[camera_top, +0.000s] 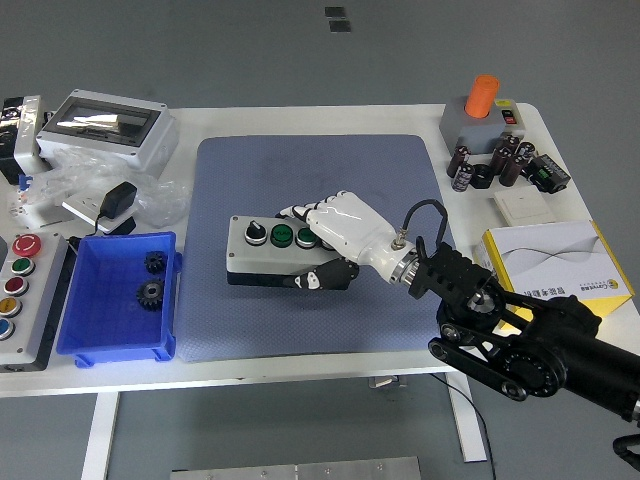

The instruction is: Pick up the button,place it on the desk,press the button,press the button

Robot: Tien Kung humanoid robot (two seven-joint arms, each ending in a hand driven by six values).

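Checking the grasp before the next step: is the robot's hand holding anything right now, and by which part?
Yes. The right hand grips the button box by its right end, fingers over the top and thumb against the near side.

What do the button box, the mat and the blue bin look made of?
Button box: likely moulded plastic, matte grey lid over a black base. Mat: probably rubber or foam, blue-grey with fine dotted texture. Blue bin: glossy plastic, judging by highlights on its rim.
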